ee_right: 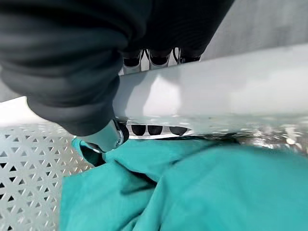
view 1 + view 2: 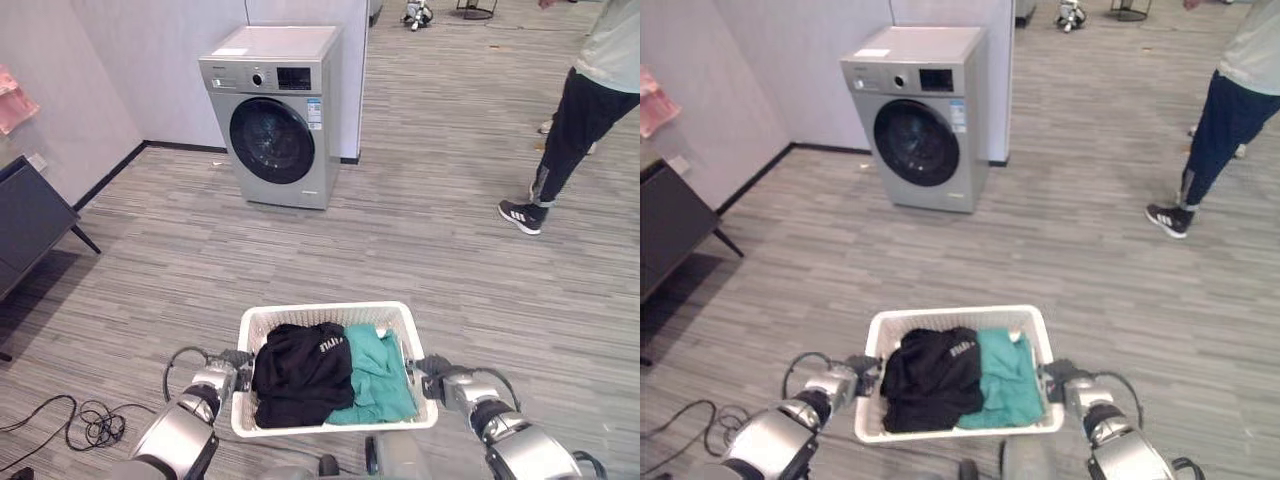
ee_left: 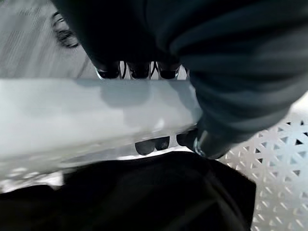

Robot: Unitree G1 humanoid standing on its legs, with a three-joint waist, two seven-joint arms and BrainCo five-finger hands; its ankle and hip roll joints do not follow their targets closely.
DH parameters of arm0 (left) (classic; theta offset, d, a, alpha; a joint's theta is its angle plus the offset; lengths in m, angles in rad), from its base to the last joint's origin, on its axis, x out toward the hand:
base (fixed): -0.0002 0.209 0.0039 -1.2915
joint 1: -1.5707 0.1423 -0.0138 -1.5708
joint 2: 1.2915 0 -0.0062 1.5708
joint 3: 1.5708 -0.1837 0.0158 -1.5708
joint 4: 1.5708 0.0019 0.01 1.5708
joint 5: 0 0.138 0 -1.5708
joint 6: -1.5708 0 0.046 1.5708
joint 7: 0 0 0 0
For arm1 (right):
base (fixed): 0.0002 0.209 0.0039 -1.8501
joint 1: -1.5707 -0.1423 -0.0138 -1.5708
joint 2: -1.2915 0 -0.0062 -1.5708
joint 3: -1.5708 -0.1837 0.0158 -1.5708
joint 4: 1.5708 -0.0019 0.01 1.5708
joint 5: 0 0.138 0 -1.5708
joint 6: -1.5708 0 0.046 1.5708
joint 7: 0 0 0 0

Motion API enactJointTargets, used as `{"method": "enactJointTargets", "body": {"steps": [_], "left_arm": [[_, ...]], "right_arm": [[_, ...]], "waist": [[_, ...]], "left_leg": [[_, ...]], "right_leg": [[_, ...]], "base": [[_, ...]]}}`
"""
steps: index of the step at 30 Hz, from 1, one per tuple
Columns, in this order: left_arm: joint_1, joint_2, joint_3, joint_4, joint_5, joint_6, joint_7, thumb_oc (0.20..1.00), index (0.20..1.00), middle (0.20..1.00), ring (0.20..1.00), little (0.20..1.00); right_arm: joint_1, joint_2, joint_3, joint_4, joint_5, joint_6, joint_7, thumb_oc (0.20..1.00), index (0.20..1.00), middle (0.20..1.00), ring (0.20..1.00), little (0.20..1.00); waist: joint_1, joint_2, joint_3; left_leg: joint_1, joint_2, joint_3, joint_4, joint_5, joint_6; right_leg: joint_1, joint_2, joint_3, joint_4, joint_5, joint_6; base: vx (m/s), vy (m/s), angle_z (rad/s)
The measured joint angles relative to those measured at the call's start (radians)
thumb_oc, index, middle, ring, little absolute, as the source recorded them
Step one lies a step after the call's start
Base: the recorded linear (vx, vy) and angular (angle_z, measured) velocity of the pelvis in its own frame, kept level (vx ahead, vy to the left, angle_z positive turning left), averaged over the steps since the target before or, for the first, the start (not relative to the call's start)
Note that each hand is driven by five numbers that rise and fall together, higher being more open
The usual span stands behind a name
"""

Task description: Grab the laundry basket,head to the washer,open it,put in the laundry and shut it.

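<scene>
At 6 o'clock in the head views, low and close, white laundry basket [image 2: 330,318] is hanging between both hands, a black garment [image 2: 300,372] and a teal garment [image 2: 378,378] lying inside. Left hand [image 2: 226,375] is gripping the rim at 9 o'clock; fingers [image 3: 144,146] are curling under the rim w/ tips showing through. Right hand [image 2: 440,382] is clamping the 3 o'clock rim, fingertips [image 1: 150,130] hooking under likewise. Washer [image 2: 275,115] is standing at 12 o'clock, well apart, round door [image 2: 271,141] shut. A person [image 2: 590,110] is standing at 2 o'clock, off the direct line.

Judging step as the carry to the washer. Doing it well means keeping basket level, both grips even, walking straight at the door, and stopping w/ room for the door to swing.
</scene>
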Motion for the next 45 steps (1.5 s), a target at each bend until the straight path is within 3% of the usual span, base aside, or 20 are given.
{"method": "enactJointTargets", "body": {"steps": [1,2,4,7,8,10,12,13,14,17,19,23,25,29,30,34,36,38,42,45], "left_arm": [[-0.006,0.004,0.000,-0.001,0.000,-0.001,0.000,0.200,0.200,0.200,0.200,0.200],[-0.010,0.009,-0.004,-0.007,0.001,-0.003,-0.001,0.200,0.200,0.200,0.200,0.200],[-0.012,0.009,-0.005,-0.012,0.005,0.001,-0.008,0.200,0.200,0.200,0.200,0.200],[-0.009,-0.022,-0.010,-0.002,0.009,-0.002,-0.012,0.200,0.200,0.200,0.200,0.200],[-0.007,-0.052,-0.010,0.020,0.011,-0.001,-0.013,0.200,0.200,0.200,0.200,0.200],[0.010,-0.071,-0.004,0.024,0.012,-0.001,-0.013,0.200,0.200,0.200,0.200,0.200],[0.032,-0.079,0.007,0.022,0.025,-0.001,-0.013,0.200,0.200,0.200,0.200,0.200],[0.027,-0.078,0.026,0.012,0.032,-0.006,-0.014,0.200,0.200,0.200,0.200,0.200],[0.026,-0.081,0.027,0.010,0.039,-0.003,-0.015,0.200,0.200,0.200,0.200,0.200],[0.036,-0.047,0.036,-0.007,0.039,0.001,-0.021,0.200,0.200,0.200,0.200,0.200],[0.041,-0.041,0.029,-0.007,0.038,0.003,-0.027,0.200,0.200,0.200,0.200,0.200],[0.046,-0.036,0.027,-0.016,0.039,0.007,-0.029,0.200,0.200,0.200,0.200,0.200],[0.047,-0.041,0.029,-0.018,0.040,0.006,-0.029,0.200,0.200,0.200,0.200,0.200],[0.068,-0.039,0.030,-0.009,0.040,0.005,-0.028,0.200,0.200,0.200,0.200,0.200],[0.100,-0.028,0.026,-0.015,0.040,-0.006,-0.026,0.200,0.200,0.200,0.200,0.200],[0.094,-0.018,0.001,-0.017,0.040,0.001,-0.028,0.200,0.200,0.200,0.200,0.200],[0.092,-0.027,-0.008,-0.017,0.039,-0.001,-0.026,0.200,0.200,0.200,0.200,0.200],[0.066,-0.029,-0.007,-0.018,0.039,-0.002,-0.025,0.200,0.200,0.200,0.200,0.200],[0.050,-0.019,-0.020,-0.069,0.041,-0.002,-0.024,0.200,0.200,0.200,0.200,0.200],[0.061,-0.022,-0.017,-0.071,0.050,0.001,-0.022,0.200,0.200,0.200,0.200,0.200]], "right_arm": [[-0.002,0.002,-0.001,-0.001,0.001,-0.002,0.000,0.200,0.200,0.200,0.200,0.200],[0.001,0.001,-0.011,-0.003,0.002,-0.011,0.000,0.200,0.200,0.200,0.200,0.200],[0.004,-0.003,-0.021,0.001,0.002,-0.006,0.000,0.200,0.200,0.200,0.200,0.200],[0.010,-0.026,-0.040,0.011,0.000,-0.007,0.001,0.200,0.200,0.200,0.200,0.200],[0.010,-0.039,-0.041,0.035,0.000,0.003,0.003,0.200,0.200,0.200,0.200,0.200],[0.013,-0.051,-0.037,0.050,0.000,0.015,0.006,0.200,0.200,0.200,0.200,0.200],[0.013,-0.060,-0.017,0.047,-0.004,0.020,0.013,0.200,0.200,0.200,0.200,0.200],[0.015,-0.070,-0.019,0.030,-0.006,0.019,0.020,0.200,0.200,0.200,0.200,0.200],[0.011,-0.073,-0.018,0.032,-0.006,0.022,0.022,0.200,0.200,0.200,0.200,0.200],[0.006,-0.048,-0.015,0.024,-0.005,0.023,0.018,0.200,0.200,0.200,0.200,0.200],[0.006,-0.040,-0.006,0.030,-0.005,0.024,0.016,0.200,0.200,0.200,0.200,0.200],[0.015,-0.039,0.004,0.030,-0.001,0.023,0.015,0.200,0.200,0.200,0.200,0.200],[0.008,-0.046,0.005,0.035,0.001,0.020,0.016,0.200,0.200,0.200,0.200,0.200],[0.015,-0.033,0.023,0.051,-0.001,0.019,0.018,0.200,0.200,0.200,0.200,0.200],[0.043,-0.014,0.033,0.053,-0.004,0.005,0.016,0.200,0.200,0.200,0.200,0.200],[0.070,-0.003,0.019,0.048,-0.008,0.007,0.019,0.200,0.200,0.200,0.200,0.200],[0.078,-0.012,-0.001,0.041,-0.010,0.003,0.018,0.200,0.200,0.200,0.200,0.200],[0.070,-0.027,-0.002,0.018,-0.019,0.003,0.019,0.200,0.200,0.200,0.200,0.200],[0.077,-0.034,-0.058,0.008,-0.016,0.003,0.026,0.200,0.200,0.200,0.200,0.200],[0.080,-0.033,-0.069,0.020,-0.016,-0.007,0.042,0.200,0.200,0.200,0.200,0.200]], "waist": [[-0.008,-0.003,-0.002],[-0.022,-0.024,-0.007],[-0.039,-0.042,-0.026],[-0.066,-0.050,-0.030],[-0.066,-0.036,-0.032],[-0.083,-0.019,-0.043],[-0.084,-0.003,-0.057],[-0.093,-0.014,-0.051],[-0.089,-0.026,-0.048],[-0.056,-0.104,-0.008],[-0.051,-0.135,0.000],[-0.042,-0.116,-0.001],[-0.033,-0.067,-0.004],[-0.006,-0.038,-0.005],[-0.004,-0.032,-0.031],[-0.009,-0.050,-0.029],[-0.014,-0.046,-0.020],[-0.009,-0.031,-0.007],[0.016,-0.062,-0.013],[0.057,-0.040,-0.028]], "left_leg": [[0.028,0.000,-0.015,0.001,-0.020,-0.009],[0.062,-0.005,-0.045,0.014,-0.064,-0.075],[0.092,-0.008,-0.073,0.026,-0.105,-0.084],[0.190,-0.008,-0.092,0.012,-0.147,-0.150],[0.244,0.007,-0.095,0.031,-0.153,-0.154],[0.252,0.045,-0.099,0.151,-0.130,-0.181],[0.204,0.072,-0.095,0.320,-0.110,-0.206],[0.049,0.087,-0.089,0.608,0.037,-0.309],[-0.046,0.082,-0.081,0.737,0.038,-0.317],[-0.295,0.120,-0.004,0.914,0.021,-0.248],[-0.391,0.157,0.059,0.740,0.000,-0.199],[-0.459,0.190,0.104,0.360,0.057,-0.206],[-0.439,0.196,0.018,0.020,0.137,-0.214],[-0.335,0.163,0.047,0.027,0.204,-0.131],[-0.276,0.159,0.027,0.021,0.285,-0.077],[-0.180,0.124,0.070,-0.055,0.256,-0.026],[-0.147,0.093,0.070,-0.060,0.234,-0.016],[-0.135,0.088,0.057,-0.059,0.228,-0.030],[-0.114,0.051,-0.028,-0.059,0.198,-0.047],[-0.109,0.071,-0.056,-0.058,0.175,-0.072]], "right_leg": [[-0.013,0.021,0.026,-0.127,0.026,0.018],[-0.033,0.033,0.059,-0.245,0.077,0.013],[-0.022,0.039,0.061,-0.463,0.133,0.015],[0.012,0.032,0.072,-0.496,0.195,0.006],[0.054,0.037,0.078,-0.476,0.309,-0.003],[0.113,0.064,0.067,-0.438,0.380,-0.080],[0.165,0.100,0.062,-0.422,0.345,-0.141],[0.215,0.107,0.046,-0.444,0.304,-0.148],[0.244,0.107,0.051,-0.462,0.301,-0.147],[0.363,0.093,0.094,-0.488,0.224,-0.207],[0.435,0.077,0.091,-0.538,0.213,-0.191],[0.533,0.086,0.094,-0.612,0.182,-0.154],[0.550,0.126,0.124,-0.611,0.156,-0.129],[0.674,0.132,0.201,-0.602,0.107,-0.060],[0.669,0.136,0.199,-0.503,0.035,-0.031],[0.356,0.067,0.164,0.113,-0.081,0.067],[0.267,0.015,0.132,0.113,-0.119,0.051],[0.238,0.005,0.100,-0.147,-0.092,0.041],[0.267,-0.008,0.147,-0.323,0.108,0.029],[0.368,0.004,0.070,-0.514,0.242,-0.010]], "base": [[0.53,-0.055,0.49],[0.70,-0.086,0.60],[0.58,-0.083,0.64],[0.49,-0.125,0.55],[0.51,-0.162,0.43],[0.41,-0.150,0.41],[0.39,-0.223,0.23],[0.26,-0.251,0.23],[0.18,-0.183,0.30],[0.36,-0.173,-0.04],[0.25,-0.040,-0.15],[0.37,0.032,-0.19],[0.24,0.052,-0.40],[0.28,0.138,-0.71],[0.26,0.201,-0.92],[0.16,0.083,-0.41],[0.11,-0.033,0.13],[0.15,-0.071,0.39],[0.12,-0.047,0.80],[0.08,0.019,0.23]]}}
